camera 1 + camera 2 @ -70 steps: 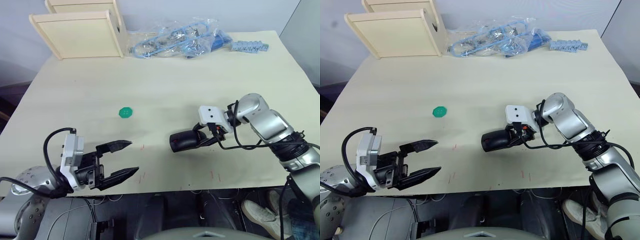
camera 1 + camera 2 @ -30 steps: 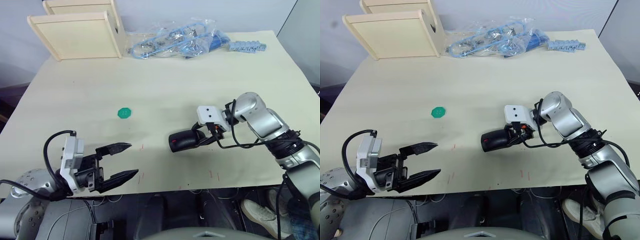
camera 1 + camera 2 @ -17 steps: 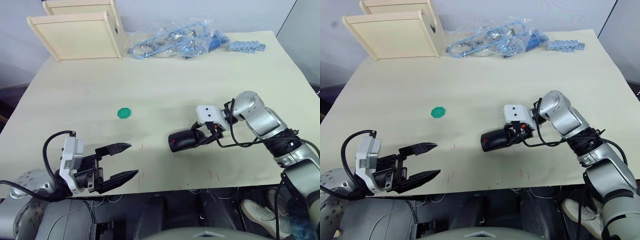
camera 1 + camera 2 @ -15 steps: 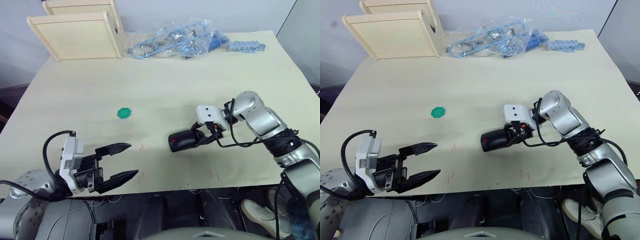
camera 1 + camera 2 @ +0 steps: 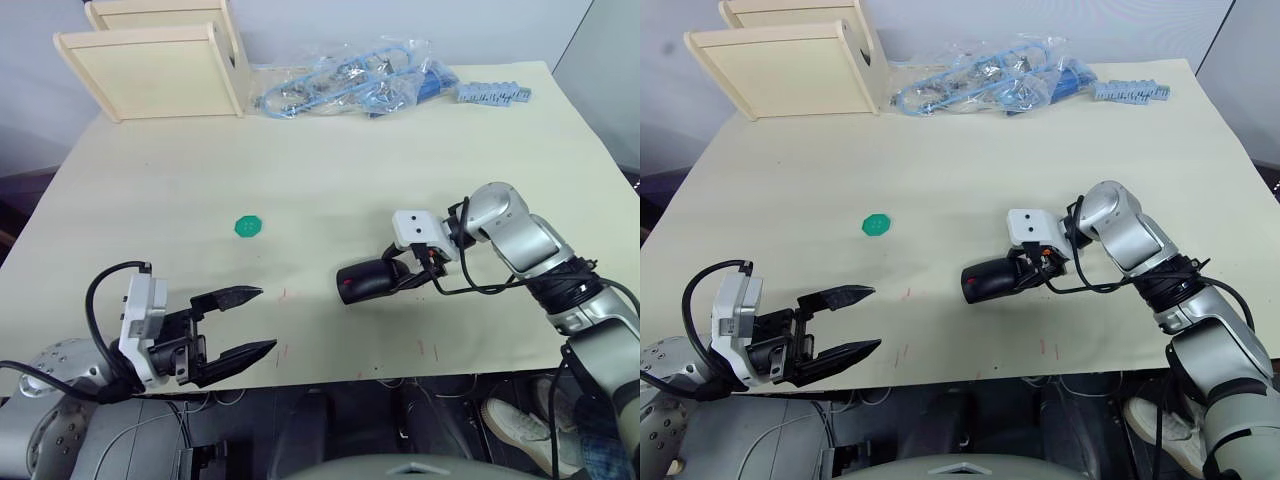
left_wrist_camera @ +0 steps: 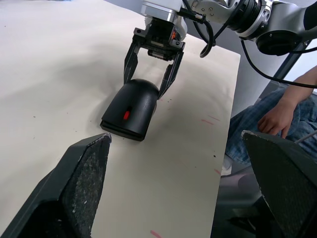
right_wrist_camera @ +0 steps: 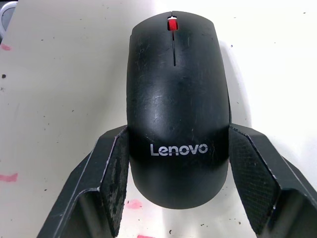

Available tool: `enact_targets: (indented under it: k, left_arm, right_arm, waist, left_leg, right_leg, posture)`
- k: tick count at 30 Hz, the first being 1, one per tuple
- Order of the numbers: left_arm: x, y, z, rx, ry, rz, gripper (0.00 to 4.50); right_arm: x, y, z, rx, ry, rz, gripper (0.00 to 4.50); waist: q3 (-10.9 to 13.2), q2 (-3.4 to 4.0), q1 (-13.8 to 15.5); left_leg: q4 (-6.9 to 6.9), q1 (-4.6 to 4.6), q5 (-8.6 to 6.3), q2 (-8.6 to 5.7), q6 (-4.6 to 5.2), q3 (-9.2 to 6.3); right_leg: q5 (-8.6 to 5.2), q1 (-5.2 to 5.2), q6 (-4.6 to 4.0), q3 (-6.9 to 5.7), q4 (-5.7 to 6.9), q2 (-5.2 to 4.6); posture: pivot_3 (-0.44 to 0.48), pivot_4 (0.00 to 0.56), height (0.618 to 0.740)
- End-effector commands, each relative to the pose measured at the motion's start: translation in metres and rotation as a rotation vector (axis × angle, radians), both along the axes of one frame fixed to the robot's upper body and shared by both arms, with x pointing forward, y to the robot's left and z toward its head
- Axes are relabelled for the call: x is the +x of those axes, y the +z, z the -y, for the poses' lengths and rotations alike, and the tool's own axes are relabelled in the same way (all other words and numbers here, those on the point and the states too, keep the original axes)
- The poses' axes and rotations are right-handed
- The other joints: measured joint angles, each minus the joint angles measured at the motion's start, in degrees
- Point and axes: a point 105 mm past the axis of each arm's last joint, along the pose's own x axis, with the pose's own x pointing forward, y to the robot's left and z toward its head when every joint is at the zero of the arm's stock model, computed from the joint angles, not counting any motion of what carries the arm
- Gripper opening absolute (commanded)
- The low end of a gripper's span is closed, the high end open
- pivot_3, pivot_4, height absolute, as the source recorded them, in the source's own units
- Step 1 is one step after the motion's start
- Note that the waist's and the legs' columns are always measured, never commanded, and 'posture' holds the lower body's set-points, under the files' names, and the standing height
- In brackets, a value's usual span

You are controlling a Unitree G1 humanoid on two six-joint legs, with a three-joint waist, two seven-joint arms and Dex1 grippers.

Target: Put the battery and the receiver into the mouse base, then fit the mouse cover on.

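So the mouse cover (image 5: 987, 281) sat a bit right of center on the cream table (image 5: 970, 180), with a tiny red spot showing at its left end. The right gripper (image 5: 1023, 272) was at its right end, fingers either side of it. Lower left of the frame, the left gripper (image 5: 845, 320) hung over the table edge, fingers spread apart. A green disc (image 5: 876, 224) lay left of center, with wooden boxes (image 5: 790, 60) upper left and plastic bags (image 5: 990, 78) along the top.

Pale cream desk (image 5: 330, 150) under even light, scuffed with small red marks. Behind it, grey-blue wall (image 5: 400, 20). Dark floor (image 5: 25, 185) off to the left.
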Motion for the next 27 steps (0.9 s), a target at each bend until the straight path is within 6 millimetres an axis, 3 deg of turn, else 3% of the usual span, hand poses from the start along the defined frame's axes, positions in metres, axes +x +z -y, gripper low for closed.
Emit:
enact_targets:
  k: [1,2,19,27]
  left_arm:
    - [-0.002,0.009,0.003,0.007,-0.015,0.048,4.5]
    - [-0.002,0.009,0.003,0.007,-0.015,0.048,4.5]
    - [-0.001,0.009,0.003,0.006,-0.016,0.048,4.5]
    - [0.0,0.009,0.002,0.006,-0.018,0.045,4.5]
  right_arm:
    - [0.0,0.007,-0.005,0.011,0.014,0.025,4.25]
    - [0.0,0.007,-0.005,0.011,0.016,0.027,4.44]
    - [-0.005,0.025,-0.007,0.1,-0.011,0.002,4.44]
    - [-0.002,0.025,-0.004,0.141,-0.073,-0.049,4.44]
  waist:
    - [0.0,0.0,0.0]
    - [0.0,0.01,0.0]
    - [0.0,0.01,0.1]
    - [0.0,0.01,0.1]
  left_leg:
    - [0.0,0.0,0.0,0.01,0.0,0.0]
    - [0.0,0.0,0.0,0.01,0.0,0.0]
    - [0.0,-0.06,0.0,-0.01,0.0,-0.05]
    - [0.0,-0.06,0.0,-0.01,0.0,-0.04]
  right_leg:
    - [0.0,0.0,0.0,0.0,0.0,0.0]
    - [0.0,0.0,0.0,0.0,0.0,0.01]
    - [0.0,-0.01,0.0,-0.03,-0.03,-0.02]
    - [0.0,-0.01,0.0,-0.04,-0.02,-0.02]
  posture:
    - [0.0,0.15,0.74]
    - [0.0,0.15,0.74]
    - [0.0,0.15,0.74]
    - [0.0,0.15,0.74]
